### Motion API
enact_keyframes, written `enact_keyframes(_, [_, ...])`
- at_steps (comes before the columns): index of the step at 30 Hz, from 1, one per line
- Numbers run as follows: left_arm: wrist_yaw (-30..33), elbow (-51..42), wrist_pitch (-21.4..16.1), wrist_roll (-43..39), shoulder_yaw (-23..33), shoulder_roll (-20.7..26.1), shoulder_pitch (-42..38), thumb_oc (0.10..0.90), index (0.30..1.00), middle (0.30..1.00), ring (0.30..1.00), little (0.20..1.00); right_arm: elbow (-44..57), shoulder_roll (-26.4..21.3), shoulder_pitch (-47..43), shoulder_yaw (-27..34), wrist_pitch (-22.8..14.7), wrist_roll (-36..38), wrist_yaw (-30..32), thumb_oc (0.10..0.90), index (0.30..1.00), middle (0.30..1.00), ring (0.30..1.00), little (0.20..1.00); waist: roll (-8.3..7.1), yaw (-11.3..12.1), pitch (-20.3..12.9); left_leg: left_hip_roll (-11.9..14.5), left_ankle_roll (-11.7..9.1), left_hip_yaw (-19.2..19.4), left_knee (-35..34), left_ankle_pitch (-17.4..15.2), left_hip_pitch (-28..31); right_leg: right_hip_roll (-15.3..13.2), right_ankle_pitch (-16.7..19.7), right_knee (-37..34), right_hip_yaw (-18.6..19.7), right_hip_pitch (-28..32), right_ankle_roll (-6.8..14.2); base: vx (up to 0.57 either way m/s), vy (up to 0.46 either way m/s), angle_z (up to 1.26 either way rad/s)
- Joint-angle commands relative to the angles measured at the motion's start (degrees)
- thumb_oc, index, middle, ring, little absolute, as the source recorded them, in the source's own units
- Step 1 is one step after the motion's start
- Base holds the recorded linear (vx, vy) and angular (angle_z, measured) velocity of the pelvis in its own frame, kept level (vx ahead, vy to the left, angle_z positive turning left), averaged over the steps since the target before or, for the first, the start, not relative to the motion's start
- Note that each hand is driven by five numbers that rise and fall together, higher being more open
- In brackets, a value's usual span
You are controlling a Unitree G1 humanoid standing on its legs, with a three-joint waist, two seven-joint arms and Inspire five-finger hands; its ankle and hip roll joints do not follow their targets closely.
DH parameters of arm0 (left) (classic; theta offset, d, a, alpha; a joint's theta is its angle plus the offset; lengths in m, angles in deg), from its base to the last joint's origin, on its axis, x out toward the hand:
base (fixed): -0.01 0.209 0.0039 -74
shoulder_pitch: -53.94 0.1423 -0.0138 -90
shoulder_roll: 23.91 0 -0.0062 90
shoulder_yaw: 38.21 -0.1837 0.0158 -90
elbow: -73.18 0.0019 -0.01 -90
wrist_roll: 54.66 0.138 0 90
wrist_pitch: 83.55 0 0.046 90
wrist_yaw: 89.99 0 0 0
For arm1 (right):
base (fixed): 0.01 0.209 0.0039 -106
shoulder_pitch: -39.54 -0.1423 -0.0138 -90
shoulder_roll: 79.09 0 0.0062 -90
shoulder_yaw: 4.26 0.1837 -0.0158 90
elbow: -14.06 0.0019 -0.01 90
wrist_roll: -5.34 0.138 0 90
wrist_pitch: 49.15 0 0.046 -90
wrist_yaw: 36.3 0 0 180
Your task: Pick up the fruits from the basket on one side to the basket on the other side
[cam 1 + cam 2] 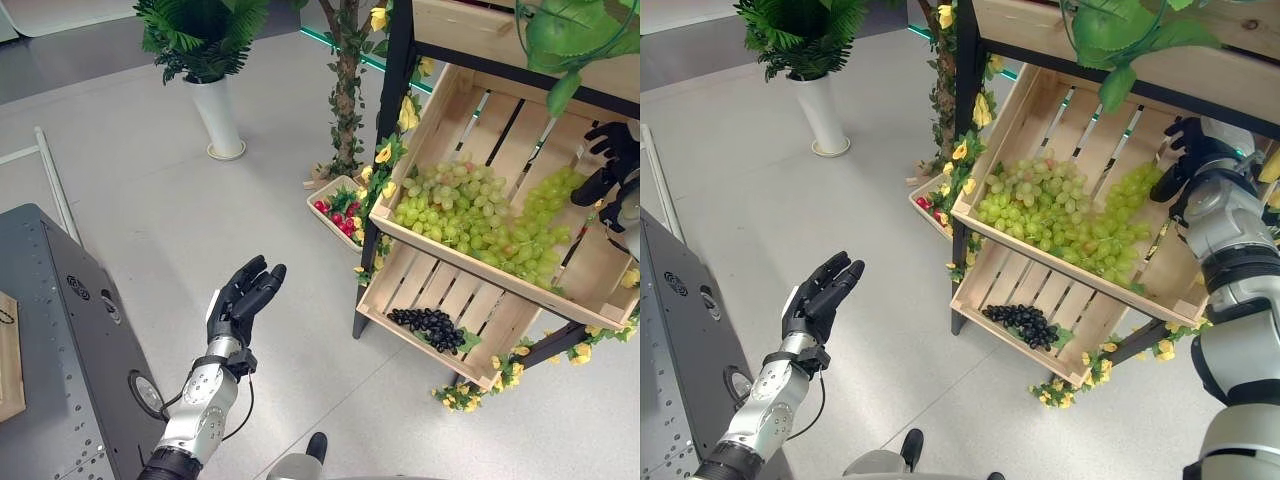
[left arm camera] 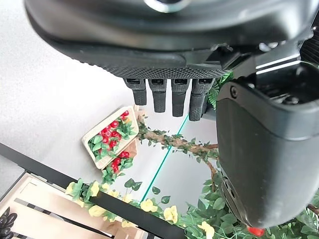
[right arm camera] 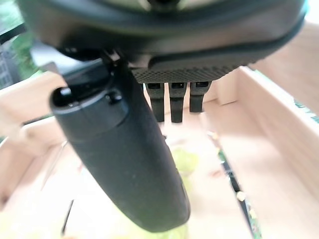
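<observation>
No fruit is held: the grapes [image 1: 480, 225] are untouched in the crate [image 1: 600, 265]; both the right hand [image 1: 1185, 160] and the left hand [image 1: 243, 297] are kept open and empty.

Green grapes [image 1: 480, 215] lie in the upper crate [image 1: 445, 110], dark grapes [image 1: 428, 324] in the lower crate [image 1: 420, 290] (directly beneath).

green grapes [image 1: 480, 222] heaped in upper crate [image 1: 448, 110] | black grapes [image 1: 428, 325] (one bunch) in lower crate [image 1: 400, 283]
</observation>
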Motion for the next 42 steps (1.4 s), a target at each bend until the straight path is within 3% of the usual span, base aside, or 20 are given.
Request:
enact_keyframes(1, [-1.88, -6.39, -5.40, 1.31, 0.57, 2.43, -2.27, 0.800, 0.900, 0.900, 0.900, 0.900, 4.03, -7.41, -11.88, -8.68, -1.84, -4.37, -3.80, 0.800, 0.900, 0.900, 0.900, 0.900, -3.54, 0.36, -6.59, -0.10, -0.94, 0.15, 0.11, -6.98, 1.28, 1.92, -1.32, 0.39, -1.76, 1.65, -4.77, 0.00, 0.000, 0.00])
enact_keyframes(6, [-1.79, -6.78, -4.38, 1.83, 1.48, 2.32, -1.84, 0.800, 0.900, 0.900, 0.900, 0.900, 7.69, -7.48, -11.90, -10.43, -1.36, -4.62, -8.91, 0.800, 0.900, 0.900, 0.900, 0.900, -3.93, 0.15, -6.52, 0.01, -0.97, 0.54, 0.11, -7.05, 1.46, 1.90, -1.22, 0.39, -1.60, 1.56, -4.82, 0.00, 0.000, 0.00])
enact_keyframes(10, [-2.22, -7.37, -3.82, 2.12, 1.93, 2.36, -1.32, 0.800, 0.900, 0.900, 0.900, 0.900, 10.49, -7.45, -11.06, -10.10, -3.02, -2.98, -6.93, 0.800, 0.900, 0.900, 0.900, 0.900, -4.05, 0.20, -6.38, 0.01, -0.94, 0.50, 0.11, -7.14, 1.61, 1.90, -1.21, 0.39, -1.73, 1.60, -4.84, 0.00, -0.001, -0.01])
enact_keyframes(12, [-2.48, -7.42, -4.06, 2.18, 1.99, 2.43, -1.00, 0.800, 0.900, 0.900, 0.900, 0.900, 12.49, -7.39, -9.84, -8.69, -4.62, -0.81, -5.05, 0.800, 0.900, 0.900, 0.900, 0.900, -4.06, 0.18, -6.33, -0.08, -0.87, 0.40, 0.11, -7.15, 1.60, 1.91, -1.21, 0.39, -1.82, 1.58, -4.84, 0.00, 0.000, 0.00])
enact_keyframes(16, [-3.84, -7.14, -4.27, 2.34, 3.63, 2.06, -0.02, 0.800, 0.900, 0.900, 0.900, 0.900, 23.62, -5.39, -0.07, 0.62, -6.62, 4.07, -2.46, 0.800, 0.900, 0.900, 0.900, 0.900, -3.75, -0.16, -5.93, -0.20, -0.64, 0.24, 0.11, -7.36, 1.83, 1.82, -1.25, 0.39, -1.64, 1.71, -4.83, 0.00, 0.000, 0.00])
enact_keyframes(23, [-2.88, -8.92, -3.82, 3.24, 4.90, 1.16, 1.38, 0.800, 0.900, 0.900, 0.900, 0.900, 38.99, -0.47, 16.35, 11.91, -8.77, -1.89, 0.96, 0.800, 0.900, 0.900, 0.900, 0.900, -3.10, -1.18, -5.29, 0.06, -0.26, 0.81, 0.11, -7.62, 2.02, 1.81, -1.30, 0.39, -1.21, 1.49, -4.82, 0.00, 0.000, 0.00])
enact_keyframes(31, [-0.85, -9.83, -4.87, 3.31, 5.14, 0.09, 2.13, 0.800, 0.900, 0.900, 0.900, 0.900, 56.96, 0.12, 28.17, 16.18, -9.97, -14.94, 3.36, 0.800, 0.900, 0.900, 0.900, 0.900, -2.37, -2.88, -4.56, 0.35, 0.00, 1.85, 0.11, -8.12, 2.32, 2.12, -1.31, 0.39, 0.09, 1.18, -4.80, 0.00, -0.007, -0.04])
enact_keyframes(34, [0.07, -10.61, -5.25, 3.66, 5.52, -0.18, 2.80, 0.800, 0.900, 0.900, 0.900, 0.900, 61.80, 0.62, 32.68, 17.92, -10.86, -13.29, 3.20, 0.800, 0.900, 0.900, 0.900, 0.900, -2.20, -3.49, -4.33, 0.54, 0.05, 2.31, 0.11, -8.27, 2.36, 2.16, -1.34, 0.39, 0.49, 1.06, -4.77, 0.00, -0.007, -0.08])
enact_keyframes(39, [1.40, -11.67, -5.93, 4.31, 7.16, -0.44, 4.20, 0.800, 0.900, 0.900, 0.900, 0.900, 67.83, 3.61, 42.73, 23.99, -17.90, -9.31, 4.94, 0.800, 0.900, 0.900, 0.900, 0.900, -1.86, -4.46, -3.92, 0.73, 0.14, 2.76, 0.11, -8.65, 2.68, 2.25, -1.54, 0.67, 1.19, 0.82, -4.77, 0.00, -0.014, -0.07])
enact_keyframes(40, [0.32, -12.02, -6.17, 3.14, 7.93, -0.94, 4.86, 0.800, 0.900, 0.900, 0.900, 0.900, 69.39, 5.52, 45.84, 25.34, -19.45, -3.52, 3.47, 0.800, 0.900, 0.900, 0.900, 0.900, -1.78, -4.64, -3.89, 0.72, 0.09, 2.71, 0.11, -8.67, 2.79, 2.25, -1.55, 0.67, 1.47, 0.82, -4.74, 0.02, -0.039, -0.05])
enact_keyframes(42, [-0.32, -12.56, -5.52, 2.08, 8.41, -1.41, 5.42, 0.800, 0.900, 0.900, 0.900, 0.900, 69.89, 7.09, 48.17, 26.21, -20.14, -0.74, 3.27, 0.800, 0.900, 0.900, 0.900, 0.900, -1.76, -4.63, -3.91, 0.76, 0.07, 2.77, 0.11, -8.70, 2.84, 2.23, -1.61, 0.75, 1.60, 0.79, -4.77, 0.02, -0.031, -0.03])
